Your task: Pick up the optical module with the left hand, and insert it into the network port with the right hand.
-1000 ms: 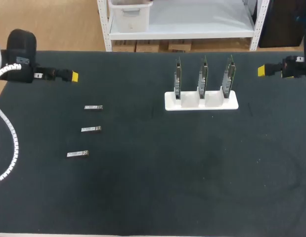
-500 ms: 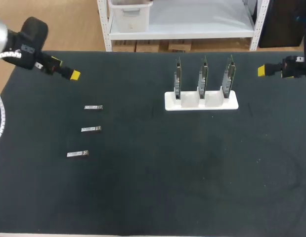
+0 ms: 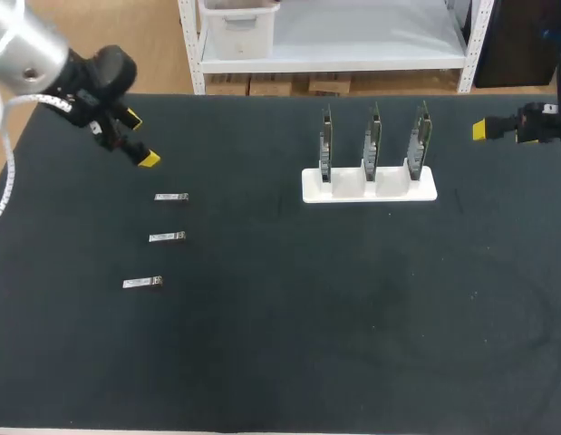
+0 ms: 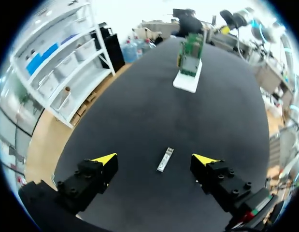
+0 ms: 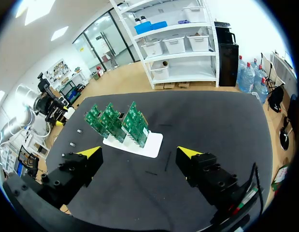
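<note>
So, left gripper (image 3: pixel 140 140) is empty with fingers wide apart, hovering near the nearest optical module (image 3: pixel 171 197), which lies flat on the table (image 3: pixel 280 344). Right gripper (image 5: pixel 138 153) is also spread and empty, beside the network port cards (image 3: pixel 371 145). Risk: an off-centre descent could nudge or skew the thin module.

A dark, matte surface (image 3: pixel 280 362) spreads across the whole head view, its covering marked by a few faint pale specks toward the right side, and a white slotted stand (image 3: pixel 389 192) rests on it right of the middle, near the far edge.
</note>
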